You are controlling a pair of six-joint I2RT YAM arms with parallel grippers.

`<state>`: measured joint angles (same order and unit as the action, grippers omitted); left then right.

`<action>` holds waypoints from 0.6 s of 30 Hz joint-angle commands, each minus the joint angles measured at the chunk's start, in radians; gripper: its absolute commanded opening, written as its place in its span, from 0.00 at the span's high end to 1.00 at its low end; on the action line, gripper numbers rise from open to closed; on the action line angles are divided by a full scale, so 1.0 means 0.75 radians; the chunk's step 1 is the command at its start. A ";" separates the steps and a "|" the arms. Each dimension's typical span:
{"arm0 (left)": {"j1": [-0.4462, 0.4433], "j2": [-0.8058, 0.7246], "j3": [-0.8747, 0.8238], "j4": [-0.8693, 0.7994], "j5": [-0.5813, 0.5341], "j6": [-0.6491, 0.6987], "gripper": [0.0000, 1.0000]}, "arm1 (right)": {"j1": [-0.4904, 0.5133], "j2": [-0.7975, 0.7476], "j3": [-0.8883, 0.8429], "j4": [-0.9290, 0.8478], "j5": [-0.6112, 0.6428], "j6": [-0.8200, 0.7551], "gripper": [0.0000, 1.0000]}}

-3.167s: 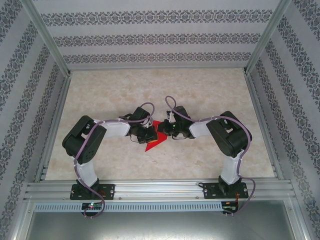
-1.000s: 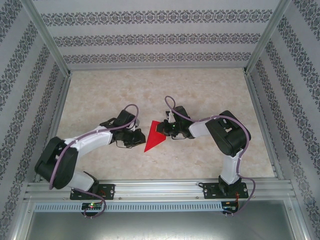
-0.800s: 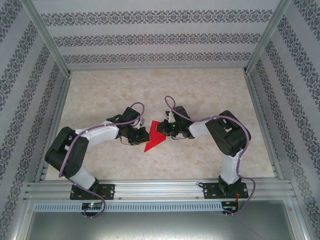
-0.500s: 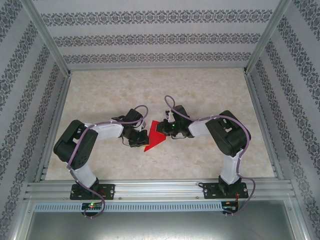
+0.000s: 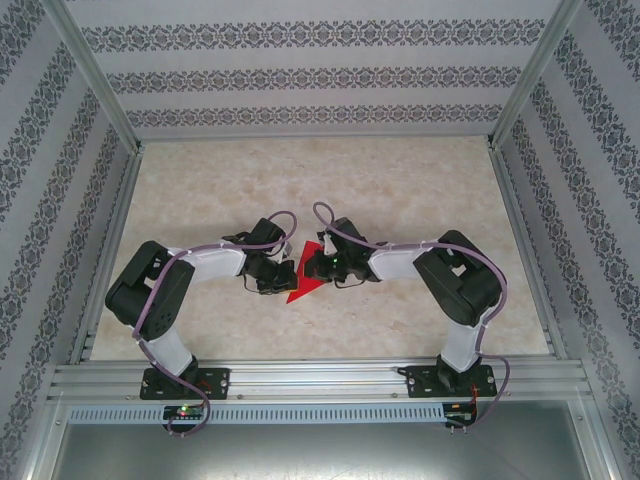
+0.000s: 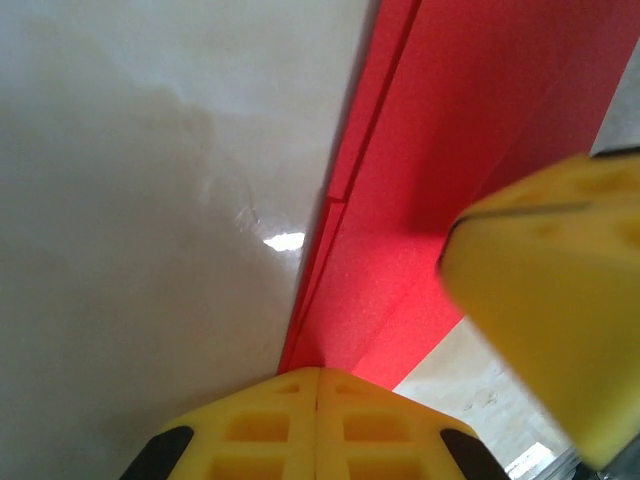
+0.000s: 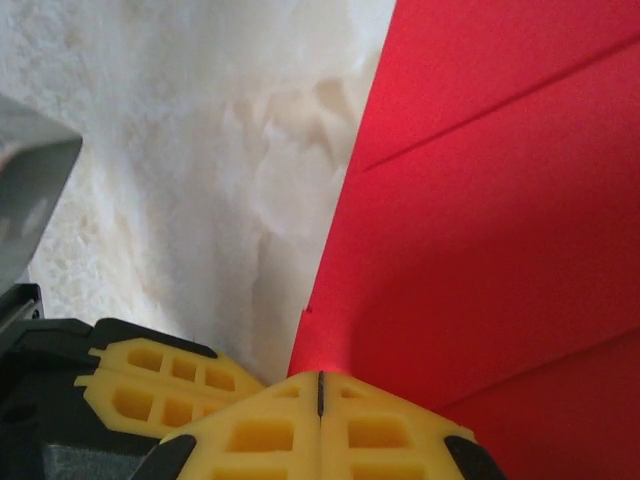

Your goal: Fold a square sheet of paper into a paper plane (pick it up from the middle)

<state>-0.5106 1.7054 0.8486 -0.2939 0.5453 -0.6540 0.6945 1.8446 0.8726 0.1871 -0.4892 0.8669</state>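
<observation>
**Q:** What is shown, from the largest part to the smallest?

**A:** A pale marbled surface [image 5: 400, 180]. At its centre lies the paper plane [image 5: 301, 288], a flat red wedge with its tip aimed toward 7 o'clock. The left gripper [image 5: 283, 275] is low at the plane's 9 o'clock edge and the right gripper [image 5: 312, 268] is low at its 3 o'clock side. The right one has its jaws shut, and the left one's are still closing, with a slight gap.

**Q:** Which step appears to be in hand, and how is it done well?

**A:** Probably pressing a fold flat. The closed tips should bear straight down on the layered edge. One gripper anchors the paper while the other runs along the crease. Pressure should be light and even, because a dragging tip could buckle the thin layers or skew the fold.

**Q:** Where does the plane lie relative to each gripper?

**A:** In the left wrist view, the left gripper [image 6: 318, 400] meets the plane's stepped edge. The paper plane [image 6: 450, 150] runs away toward 1 o'clock, and the right gripper's yellow pads [image 6: 550, 320] hang over it at 4 o'clock. In the right wrist view, the right gripper [image 7: 320, 400] touches the near corner and the creased paper plane [image 7: 500, 200] spreads toward 1 o'clock. It cannot be told whether either gripper has a layer pinched between its jaws.
</observation>
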 commanded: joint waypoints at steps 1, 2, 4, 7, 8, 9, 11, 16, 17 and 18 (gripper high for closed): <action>-0.001 0.033 -0.055 -0.099 -0.125 0.009 0.92 | 0.024 0.065 0.026 0.008 0.032 0.045 0.97; 0.000 0.035 -0.053 -0.099 -0.124 0.009 0.92 | 0.027 0.087 0.022 0.027 0.029 0.059 0.97; 0.000 0.037 -0.052 -0.099 -0.125 0.007 0.93 | 0.039 0.100 0.011 0.041 0.046 0.062 0.96; -0.001 0.036 -0.063 -0.097 -0.141 -0.001 0.94 | 0.014 0.092 0.015 -0.039 0.126 0.039 0.95; 0.000 0.037 -0.070 -0.095 -0.151 -0.002 0.95 | -0.005 0.086 0.012 -0.039 0.127 0.041 0.95; 0.000 0.041 -0.074 -0.097 -0.163 0.000 0.95 | -0.025 0.084 0.013 -0.039 0.125 0.042 0.94; 0.000 0.054 -0.084 -0.110 -0.195 0.005 0.97 | -0.051 0.069 0.013 -0.047 0.127 0.032 0.93; 0.000 0.069 -0.131 -0.083 -0.197 -0.001 0.97 | -0.128 0.073 0.043 -0.052 0.085 -0.008 0.92; 0.000 0.072 -0.132 -0.083 -0.195 0.000 0.98 | -0.147 0.085 0.057 -0.053 0.070 -0.019 0.92; -0.001 0.077 -0.133 -0.085 -0.195 0.002 0.98 | -0.167 0.100 0.079 -0.067 0.062 -0.033 0.92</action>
<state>-0.5102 1.6951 0.8185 -0.2455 0.5385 -0.6544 0.6220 1.8881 0.8959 0.1890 -0.4873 0.8833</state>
